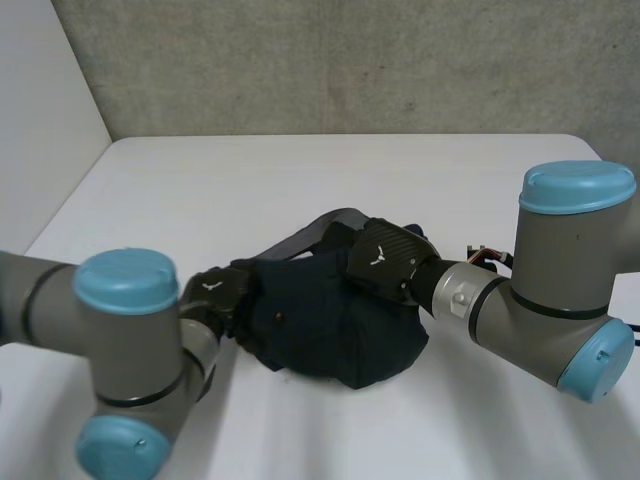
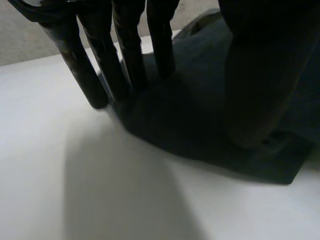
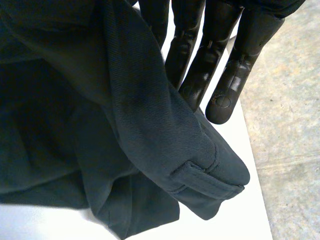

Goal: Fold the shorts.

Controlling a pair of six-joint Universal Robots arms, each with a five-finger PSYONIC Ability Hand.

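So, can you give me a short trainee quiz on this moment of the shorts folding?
1. True or false: the shorts lie spread out flat on the table.
2. Where is the left hand?
A. At the edge of the shorts, with its straight fingers touching the cloth
B. Raised well clear of the cloth
C. Resting at the far end of the table
3. Which hand sits on top of the cloth?

Key
1. False: they are bunched in a heap.
2. A
3. The right hand.
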